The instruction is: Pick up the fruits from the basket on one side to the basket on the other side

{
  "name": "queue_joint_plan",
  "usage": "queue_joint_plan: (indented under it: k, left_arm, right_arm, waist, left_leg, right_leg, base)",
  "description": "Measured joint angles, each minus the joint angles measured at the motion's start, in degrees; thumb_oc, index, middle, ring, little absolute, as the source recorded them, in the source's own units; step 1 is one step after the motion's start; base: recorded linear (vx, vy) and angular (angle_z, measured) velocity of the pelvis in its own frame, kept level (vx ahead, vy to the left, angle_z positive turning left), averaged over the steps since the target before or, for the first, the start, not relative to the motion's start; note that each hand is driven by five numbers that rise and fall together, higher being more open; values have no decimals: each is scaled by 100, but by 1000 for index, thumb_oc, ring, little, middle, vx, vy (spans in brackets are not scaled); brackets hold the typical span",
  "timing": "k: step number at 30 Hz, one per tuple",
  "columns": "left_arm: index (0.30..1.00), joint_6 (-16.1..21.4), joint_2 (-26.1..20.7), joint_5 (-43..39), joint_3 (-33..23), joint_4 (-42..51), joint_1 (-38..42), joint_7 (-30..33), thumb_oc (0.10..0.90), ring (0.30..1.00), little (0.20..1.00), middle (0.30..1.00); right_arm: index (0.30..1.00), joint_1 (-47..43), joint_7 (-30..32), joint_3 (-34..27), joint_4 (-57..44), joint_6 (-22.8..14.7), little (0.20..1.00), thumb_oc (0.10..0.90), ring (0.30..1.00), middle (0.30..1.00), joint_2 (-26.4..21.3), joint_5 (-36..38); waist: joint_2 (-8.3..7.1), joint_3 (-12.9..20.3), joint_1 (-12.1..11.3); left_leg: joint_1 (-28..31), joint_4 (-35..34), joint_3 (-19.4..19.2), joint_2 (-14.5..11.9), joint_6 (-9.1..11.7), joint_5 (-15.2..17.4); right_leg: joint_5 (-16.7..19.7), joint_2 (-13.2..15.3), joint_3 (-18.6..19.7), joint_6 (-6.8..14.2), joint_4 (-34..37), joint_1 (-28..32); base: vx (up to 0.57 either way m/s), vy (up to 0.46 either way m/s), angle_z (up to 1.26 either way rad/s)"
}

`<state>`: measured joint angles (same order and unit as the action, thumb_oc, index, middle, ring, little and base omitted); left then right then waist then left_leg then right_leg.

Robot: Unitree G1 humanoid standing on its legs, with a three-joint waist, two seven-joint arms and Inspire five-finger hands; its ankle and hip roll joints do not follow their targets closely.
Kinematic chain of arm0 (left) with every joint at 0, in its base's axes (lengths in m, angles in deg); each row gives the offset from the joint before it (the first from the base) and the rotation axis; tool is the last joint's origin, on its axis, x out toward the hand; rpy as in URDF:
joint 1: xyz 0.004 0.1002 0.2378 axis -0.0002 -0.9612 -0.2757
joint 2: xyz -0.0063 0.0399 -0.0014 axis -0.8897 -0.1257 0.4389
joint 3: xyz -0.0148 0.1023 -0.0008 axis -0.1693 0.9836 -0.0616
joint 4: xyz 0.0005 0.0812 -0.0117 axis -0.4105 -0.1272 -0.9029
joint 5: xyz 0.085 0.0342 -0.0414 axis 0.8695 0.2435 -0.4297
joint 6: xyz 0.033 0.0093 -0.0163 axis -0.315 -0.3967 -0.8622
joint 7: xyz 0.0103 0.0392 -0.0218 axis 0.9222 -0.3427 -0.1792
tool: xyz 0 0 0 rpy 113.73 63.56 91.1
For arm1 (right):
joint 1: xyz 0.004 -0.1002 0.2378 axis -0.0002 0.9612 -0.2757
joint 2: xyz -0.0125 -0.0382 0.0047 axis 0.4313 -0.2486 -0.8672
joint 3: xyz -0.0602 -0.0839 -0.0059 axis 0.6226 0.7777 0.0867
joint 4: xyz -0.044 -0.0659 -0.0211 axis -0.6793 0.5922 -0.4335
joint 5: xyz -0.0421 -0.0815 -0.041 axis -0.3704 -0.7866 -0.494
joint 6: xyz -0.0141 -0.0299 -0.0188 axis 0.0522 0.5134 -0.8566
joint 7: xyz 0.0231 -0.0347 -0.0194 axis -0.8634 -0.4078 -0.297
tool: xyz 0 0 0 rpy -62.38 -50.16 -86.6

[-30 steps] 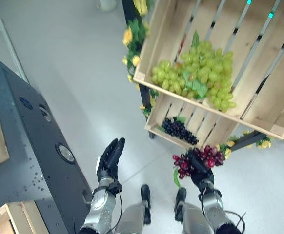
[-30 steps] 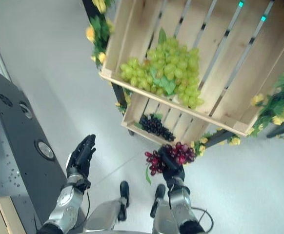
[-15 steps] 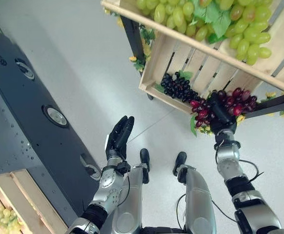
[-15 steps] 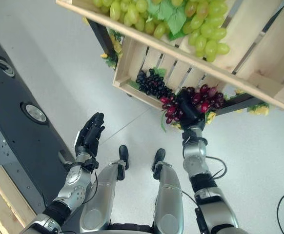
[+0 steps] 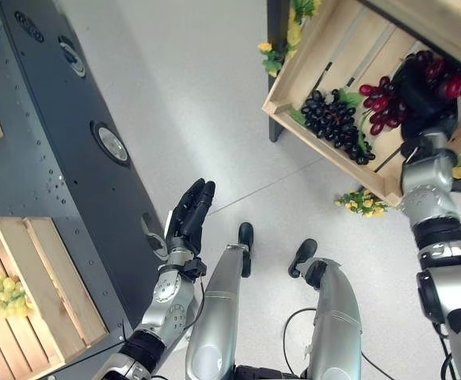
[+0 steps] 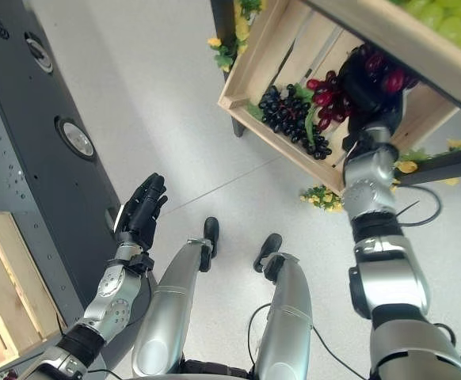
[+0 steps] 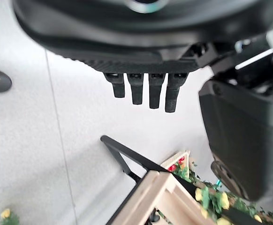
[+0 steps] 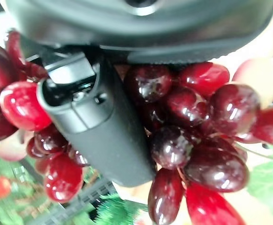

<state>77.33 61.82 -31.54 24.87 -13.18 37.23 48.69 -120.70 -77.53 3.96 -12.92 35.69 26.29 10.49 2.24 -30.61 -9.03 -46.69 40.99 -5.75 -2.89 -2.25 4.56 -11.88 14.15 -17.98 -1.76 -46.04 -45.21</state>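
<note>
My right hand (image 5: 422, 85) is shut on a bunch of red grapes (image 5: 379, 101) and holds it inside the lower wooden crate (image 5: 292, 77) on my right. Its thumb (image 8: 99, 136) presses across the red grapes (image 8: 193, 140) in the right wrist view. A bunch of black grapes (image 5: 333, 123) lies on the crate's slats just left of the red bunch. My left hand (image 5: 188, 215) hangs open above the floor, its straight fingers (image 7: 143, 91) holding nothing. Green grapes (image 5: 1, 289) lie in another crate (image 5: 64, 285) at the lower left.
A dark table (image 5: 48, 150) with round insets runs along the left and bears the left crate. Above the lower crate sits an upper crate (image 6: 389, 47) with green grapes (image 6: 444, 20). Yellow flowers (image 5: 361, 202) trim the stand's dark post (image 5: 276, 63).
The camera has swung down and left. My right hand has carried the red grapes from in front of the lower crate to inside it. The left hand stays open.
</note>
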Motion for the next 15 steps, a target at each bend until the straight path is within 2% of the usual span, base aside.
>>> queue_joint_plan:
  k: [2, 5, 11, 12, 13, 15]
  left_arm:
    - [900, -4, -136, 0, 14, 113, -109, -52, 800, 900, 900, 900]
    - [900, -7, -241, 0, 33, 279, -112, -150, 800, 900, 900, 900]
    - [900, -7, -473, -3, 37, 415, -203, -214, 800, 900, 900, 900]
    - [900, -7, -535, -3, 40, 415, -273, -237, 800, 900, 900, 900]
    - [900, -7, -555, -3, 40, 415, -307, -239, 800, 900, 900, 900]
    - [900, -5, -586, -6, 40, 418, -413, -240, 800, 900, 900, 900]
  right_arm:
    - [300, -193, 122, 213, 119, 169, 300, 400, 300, 300, -103, -232]
    - [300, -556, 331, 702, 599, 661, 300, 400, 300, 300, -453, -885]
    - [300, -1201, 699, 1138, 1567, 1598, 300, 400, 300, 300, -647, -1831]
    - [500, -1287, 821, 1249, 1723, 1759, 500, 533, 500, 500, -649, -2101]
    - [900, -1324, 893, 1320, 1780, 1810, 900, 800, 900, 900, -649, -2237]
    - [900, -1350, 1229, 1359, 1799, 1949, 900, 800, 900, 900, -651, -2588]
  waist:
    - [-2, 0, -23]
    - [-4, 0, -169]
    - [-19, 1, -318]
    - [-24, 0, -323]
    - [-24, 0, -321]
    - [-26, -1, -315]
  left_leg:
    - [-105, 162, 44, 5, -14, 53]
    - [-280, 382, 137, 2, -22, 103]
    - [-508, 521, 265, 46, -28, 104]
    - [-523, 524, 277, 54, -35, 107]
    - [-528, 525, 282, 58, -40, 110]
    - [-541, 517, 287, 67, -59, 123]
  right_leg:
    - [-26, 23, -21, 3, -102, -52]
    - [-69, 51, -101, -5, -241, -131]
    - [-78, 81, -193, -10, -303, -230]
    - [-78, 82, -203, -5, -291, -231]
    - [-78, 82, -203, 1, -286, -231]
    - [-70, 83, -210, 25, -252, -229]
  base:
    - [59, -90, 6]
    - [43, -60, 9]
    - [27, -32, 9]
    - [9, 0, 7]
    - [6, 4, 4]
    - [0, 0, 0]
